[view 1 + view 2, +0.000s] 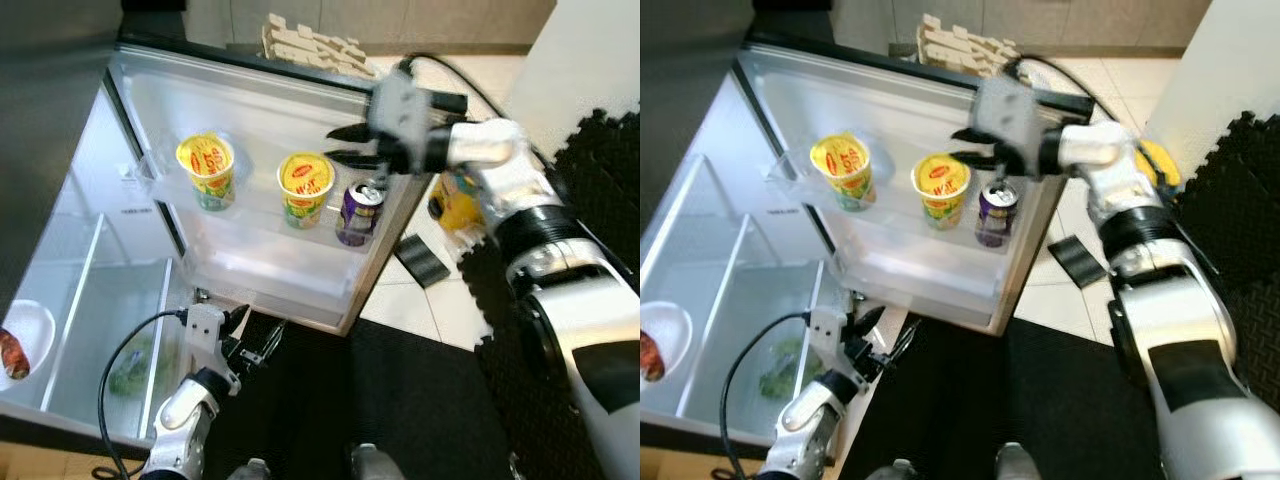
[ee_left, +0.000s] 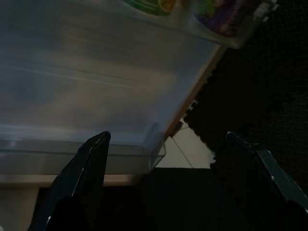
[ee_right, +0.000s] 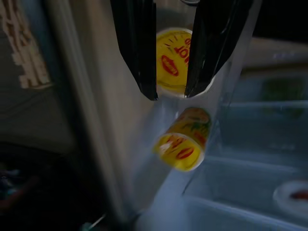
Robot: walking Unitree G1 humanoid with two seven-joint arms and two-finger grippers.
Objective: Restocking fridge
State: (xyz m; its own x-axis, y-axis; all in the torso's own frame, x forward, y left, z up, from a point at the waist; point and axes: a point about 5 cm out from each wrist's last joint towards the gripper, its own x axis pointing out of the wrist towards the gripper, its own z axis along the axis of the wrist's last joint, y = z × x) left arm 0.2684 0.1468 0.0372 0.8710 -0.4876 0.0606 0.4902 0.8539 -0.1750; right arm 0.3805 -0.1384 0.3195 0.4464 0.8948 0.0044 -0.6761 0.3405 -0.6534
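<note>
Room: pale tiled floor with black interlocking foam mats laid over part of it; a stack of pale wooden slats lies beyond the fridge.

Fridge: open, door swung wide below me, white plastic with a clear, glossy door shelf. The body holds clear drawers; a white plate with some reddish food sits at its left, and greens show through a drawer wall.

Stock on the door shelf, all upright: two cup noodles with yellow foil lids, one to the left, one in the middle, well apart; a purple drink can with a silver top just beside the middle cup.

My right end effector: held over the door near the can and middle cup, fingers slightly spread, pinching nothing (its wrist view looks between them onto a yellow lid).

My left end effector: low by the door's bottom edge, fingers wide apart and empty; its dim wrist view adds the shelf's corner from below.

Floor, right: a yellow packet and a small dark flat object.
</note>
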